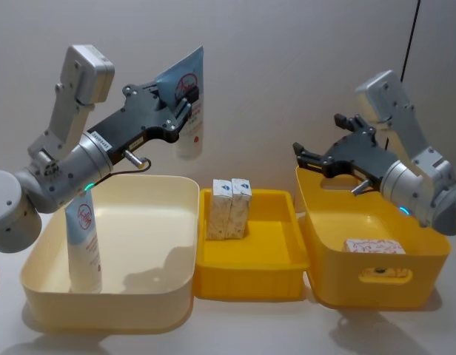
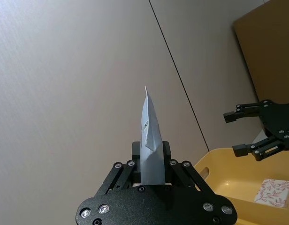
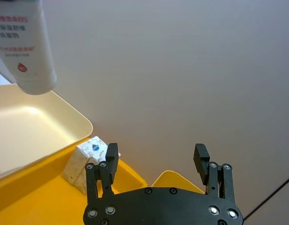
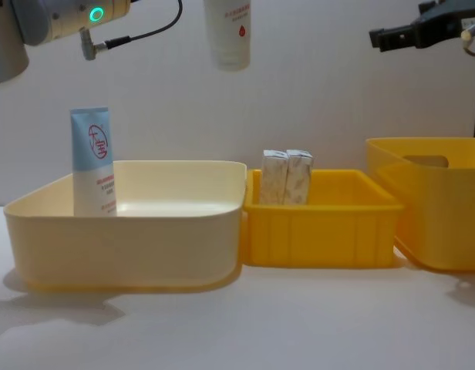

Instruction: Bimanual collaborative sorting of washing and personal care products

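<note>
Right now your left hand (image 1: 185, 109) is raised over the far right part of the wide cream plastic tray (image 1: 109, 307), closed on a tall plastic tube with a light blue top and white bottom (image 1: 191, 134). The tube is gripped around its middle, with the flat crimped blue end up and the white end hanging down, clear of the tray. A second tube of the same kind (image 1: 84, 240), showing a red round logo on its blue part, stands upright inside the cream tray near its front left corner. Just beside that tray, in the middle, sits the small bright yellow plastic bin (image 1: 250, 279), and two small beige cartons with blue marks on top (image 1: 222, 208) stand upright side by side against its back left wall, touching each other. On the right you have the taller yellow plastic basket with a handle cut-out (image 1: 339, 274), and one flat beige carton with red marks (image 1: 374, 246) lies on its floor. Your right hand (image 1: 317, 137) hovers above the basket's far left rim, fingers spread wide and holding nothing. All three containers rest on the white table (image 1: 250, 329).
</note>
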